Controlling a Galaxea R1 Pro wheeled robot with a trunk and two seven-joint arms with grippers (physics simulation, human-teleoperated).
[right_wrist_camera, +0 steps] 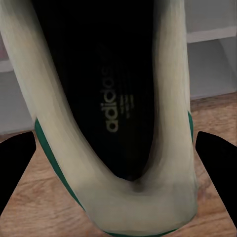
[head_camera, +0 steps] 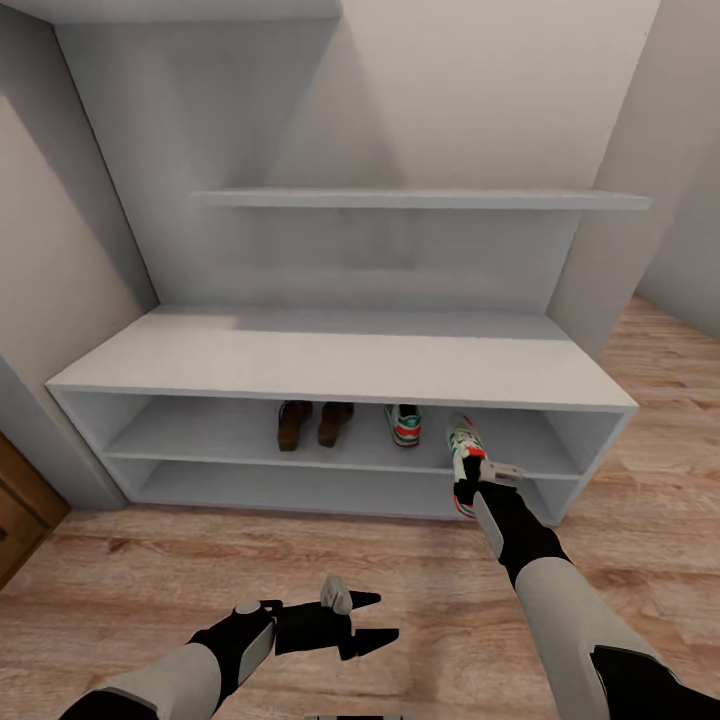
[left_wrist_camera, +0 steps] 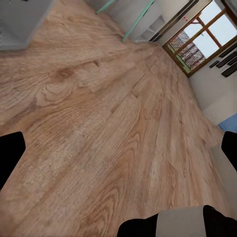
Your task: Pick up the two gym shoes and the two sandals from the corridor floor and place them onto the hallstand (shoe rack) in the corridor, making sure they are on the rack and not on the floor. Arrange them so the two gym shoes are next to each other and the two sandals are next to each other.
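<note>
Second gym shoe at the rack's middle tier, held by the right gripper.

The held shoe [head_camera: 464, 452] sits toe-in at the tier's front edge, right gripper [head_camera: 478, 478] closed on its heel, just right of the placed shoe [head_camera: 404, 425] so the pair adjoins. Sandals [head_camera: 313, 422] stand together further left on the rack [head_camera: 340, 360]. Left gripper [head_camera: 362, 618] hangs open, empty, over floor [head_camera: 150, 560]; nothing obstructs.

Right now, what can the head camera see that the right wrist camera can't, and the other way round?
The head view takes in the whole grey shoe rack, the two brown sandals and one sneaker on its shelf, plus the open left gripper.

The right wrist view looks down inside a sneaker, at the "adidas" print on its insole.

Both show the sneaker at the right gripper, the rack shelves and the wooden floor.
</note>
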